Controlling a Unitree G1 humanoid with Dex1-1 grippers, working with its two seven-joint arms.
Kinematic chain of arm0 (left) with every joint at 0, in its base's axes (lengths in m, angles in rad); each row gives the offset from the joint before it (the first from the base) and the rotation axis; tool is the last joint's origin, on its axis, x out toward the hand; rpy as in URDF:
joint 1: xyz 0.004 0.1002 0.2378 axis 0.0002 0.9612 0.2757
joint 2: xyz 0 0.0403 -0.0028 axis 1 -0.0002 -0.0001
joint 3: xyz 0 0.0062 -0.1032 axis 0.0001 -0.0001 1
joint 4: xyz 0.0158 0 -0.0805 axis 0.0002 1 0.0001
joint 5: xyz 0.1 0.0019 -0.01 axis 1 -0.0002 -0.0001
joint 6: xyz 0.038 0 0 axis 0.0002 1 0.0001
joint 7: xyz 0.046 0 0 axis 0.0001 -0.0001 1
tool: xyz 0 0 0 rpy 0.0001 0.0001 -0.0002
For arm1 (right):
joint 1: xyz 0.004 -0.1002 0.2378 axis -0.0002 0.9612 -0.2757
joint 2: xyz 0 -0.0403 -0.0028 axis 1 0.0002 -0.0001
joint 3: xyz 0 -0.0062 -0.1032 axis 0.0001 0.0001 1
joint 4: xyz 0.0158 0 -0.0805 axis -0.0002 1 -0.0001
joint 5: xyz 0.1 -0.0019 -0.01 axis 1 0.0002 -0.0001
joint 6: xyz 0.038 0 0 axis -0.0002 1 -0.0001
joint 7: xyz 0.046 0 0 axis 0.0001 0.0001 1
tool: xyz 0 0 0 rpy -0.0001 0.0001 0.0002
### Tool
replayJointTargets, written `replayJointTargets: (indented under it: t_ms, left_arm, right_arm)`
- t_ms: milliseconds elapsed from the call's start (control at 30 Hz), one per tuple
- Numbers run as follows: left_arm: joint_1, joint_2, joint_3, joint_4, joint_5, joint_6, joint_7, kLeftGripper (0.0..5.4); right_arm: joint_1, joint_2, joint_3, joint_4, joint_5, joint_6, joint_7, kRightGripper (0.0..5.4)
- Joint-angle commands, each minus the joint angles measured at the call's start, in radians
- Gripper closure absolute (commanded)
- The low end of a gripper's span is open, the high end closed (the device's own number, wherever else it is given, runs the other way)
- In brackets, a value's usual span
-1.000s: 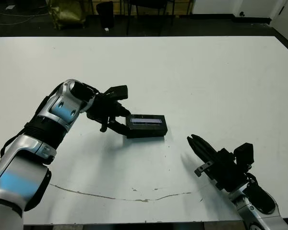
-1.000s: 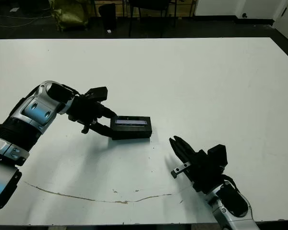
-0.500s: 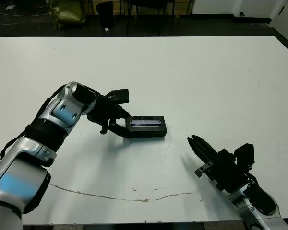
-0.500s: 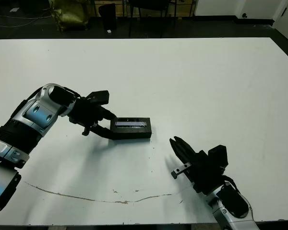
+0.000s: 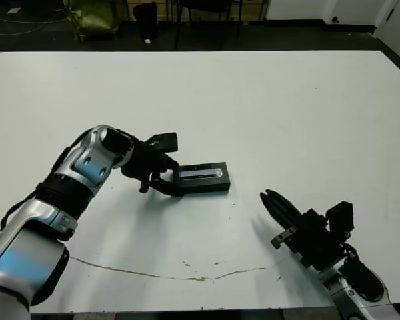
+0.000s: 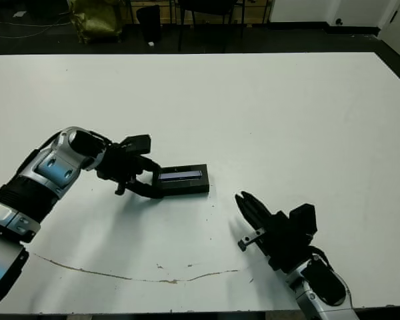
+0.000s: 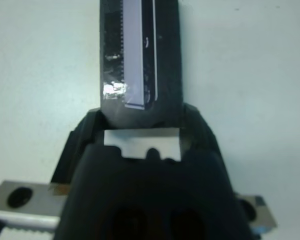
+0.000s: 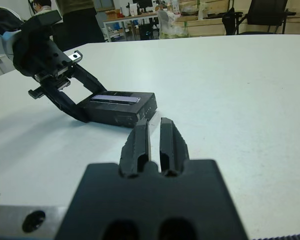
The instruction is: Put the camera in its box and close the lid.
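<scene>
The lid point(image 5: 201, 173), black with a pale bluish-grey stripe, lies flat on top of the box point(image 5: 207, 187), whose black side wall shows beneath it near the table's middle. The camera is hidden. My left gripper point(image 5: 173, 182) has its two fingers along the long sides of the box's left end, shut on it; the left wrist view shows that end point(image 7: 140, 75) between them. My right gripper point(image 5: 267, 197) rests low near the table's front right, apart from the box, fingers point(image 8: 140, 137) pressed together and holding nothing.
A thin brown scratch point(image 5: 187, 273) runs along the white table point(image 5: 287, 100) near its front edge. Chairs and a dark floor lie beyond the far edge. A person point(image 8: 77, 17) stands beyond the table in the right wrist view.
My left gripper has drawn slightly lower and toward the front. The covered box has turned a little and shifted with it. The right arm has stayed still.
</scene>
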Motion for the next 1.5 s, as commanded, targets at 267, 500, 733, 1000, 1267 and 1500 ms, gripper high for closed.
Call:
replayJointTargets:
  t_ms: [267, 500, 733, 1000, 1267, 1500]
  left_arm:
    - [0.057, -0.016, -0.056, 0.101, 0.054, -0.010, 0.007, 3.33]
    - [0.049, -0.022, -0.066, 0.099, 0.060, -0.009, 0.017, 2.92]
    - [0.032, 0.002, -0.110, 0.122, 0.092, -0.128, -0.019, 1.26]
    - [0.036, 0.082, -0.120, 0.154, 0.105, -0.188, -0.074, 0.02]
    - [0.094, 0.238, -0.107, 0.164, 0.096, -0.296, -0.180, 0.02]
    - [0.234, 0.388, 0.076, 0.076, -0.041, -0.173, -0.127, 0.02]
  right_arm:
    - [0.008, -0.006, -0.002, 0.024, -0.004, -0.025, 0.013, 5.40]
    - [0.008, -0.013, -0.006, 0.019, 0.003, -0.010, 0.017, 5.40]
    - [0.008, -0.006, -0.007, 0.034, 0.010, -0.033, 0.028, 5.40]
    - [0.009, -0.003, -0.008, 0.029, 0.016, -0.026, 0.022, 5.40]
    - [0.009, -0.004, -0.010, 0.023, 0.024, -0.015, 0.021, 5.40]
    - [0.007, -0.005, 0.001, 0.008, -0.001, -0.009, -0.001, 5.40]
